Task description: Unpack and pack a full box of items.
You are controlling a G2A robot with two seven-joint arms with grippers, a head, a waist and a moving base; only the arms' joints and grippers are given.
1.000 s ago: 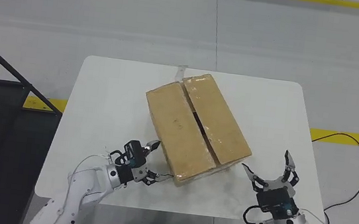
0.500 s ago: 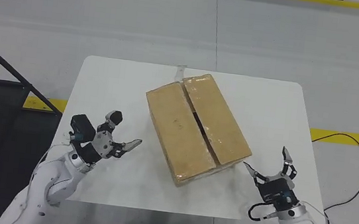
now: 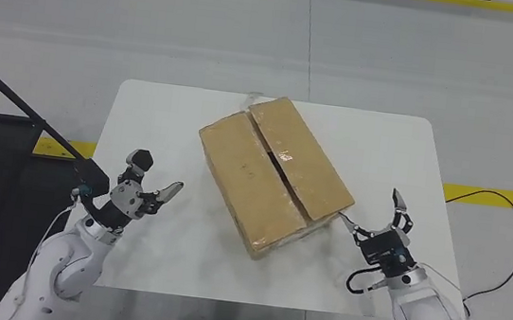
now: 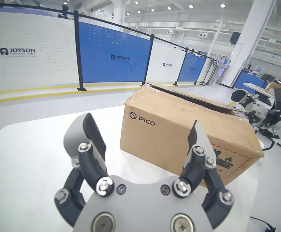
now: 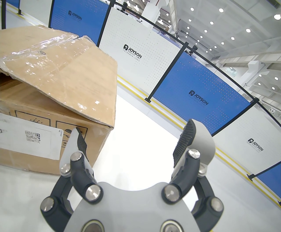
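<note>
White rounded table [image 3: 382, 146] bearing a brown cardboard box [image 3: 269, 176], set askew at mid-table, its two taped top flaps folded down with a dark slit between them. My left gripper [image 3: 159, 176] hovers spread and empty, apart from the box's side. My right gripper [image 3: 372, 211], likewise spread and empty, sits just beside its near corner.

Box [image 3: 269, 176] farther left; left claw [image 3: 160, 175] now well apart.
</note>
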